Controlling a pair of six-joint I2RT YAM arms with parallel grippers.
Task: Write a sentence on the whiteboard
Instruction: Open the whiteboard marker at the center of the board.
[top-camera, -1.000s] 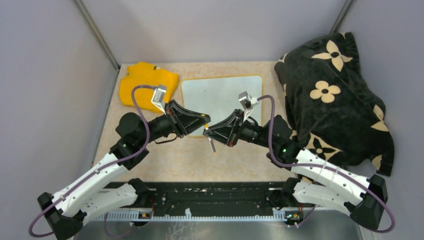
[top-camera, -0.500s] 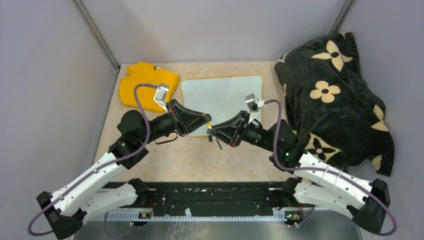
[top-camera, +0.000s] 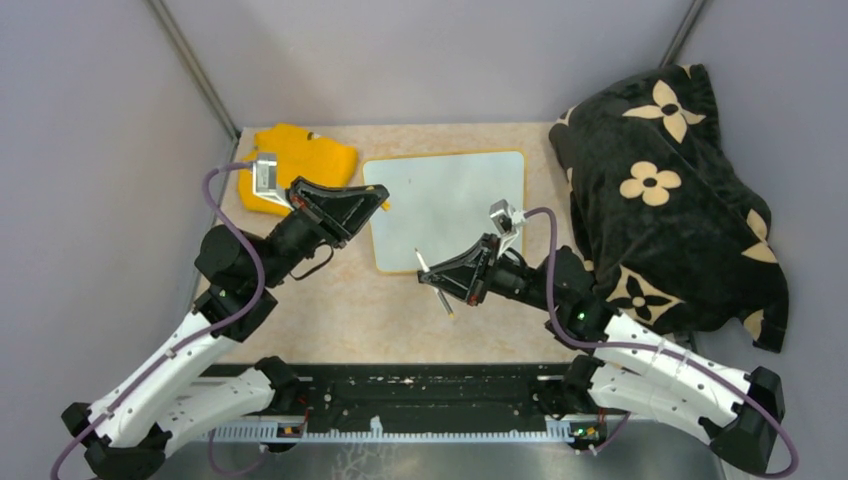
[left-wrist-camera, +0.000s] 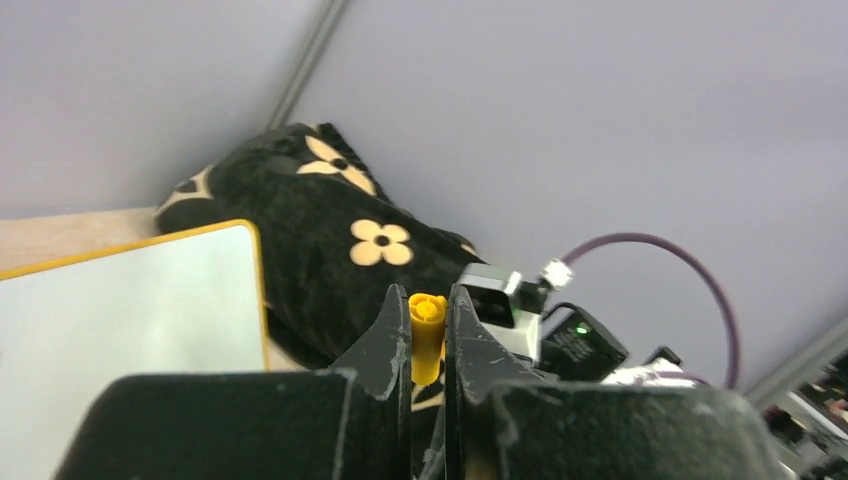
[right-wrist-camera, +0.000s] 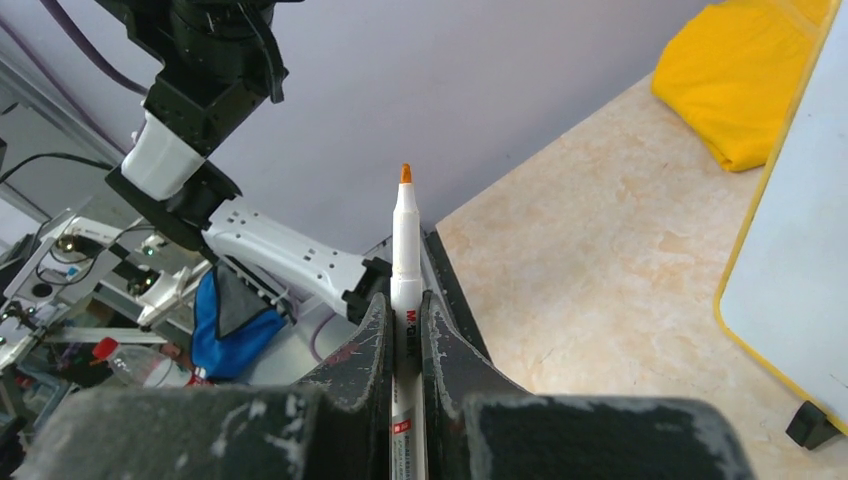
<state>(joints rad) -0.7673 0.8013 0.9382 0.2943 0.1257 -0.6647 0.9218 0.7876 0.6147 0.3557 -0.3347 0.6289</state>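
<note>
The whiteboard (top-camera: 455, 190) lies flat on the table with an orange rim; its face looks blank and no sentence is in view. My right gripper (top-camera: 430, 277) is shut on a white marker (top-camera: 447, 306) over the table just in front of the board's near edge. In the right wrist view the marker (right-wrist-camera: 403, 235) stands between the fingers of the right gripper (right-wrist-camera: 405, 300), with its orange tip bare. My left gripper (top-camera: 381, 200) hovers over the board's left edge, shut on the yellow marker cap (left-wrist-camera: 427, 338). That cap sits between the fingertips of the left gripper (left-wrist-camera: 427, 300).
A yellow cloth (top-camera: 295, 165) lies at the back left, beside the board. A black blanket with cream flowers (top-camera: 670, 190) is heaped along the right side. The whiteboard (right-wrist-camera: 800, 270) has a small black foot (right-wrist-camera: 808, 424) at its near edge. Grey walls close the back.
The two grippers were together at the marker; now they are apart. The left arm swung back and left with the cap, and the marker's tip is bare in the right gripper.
</note>
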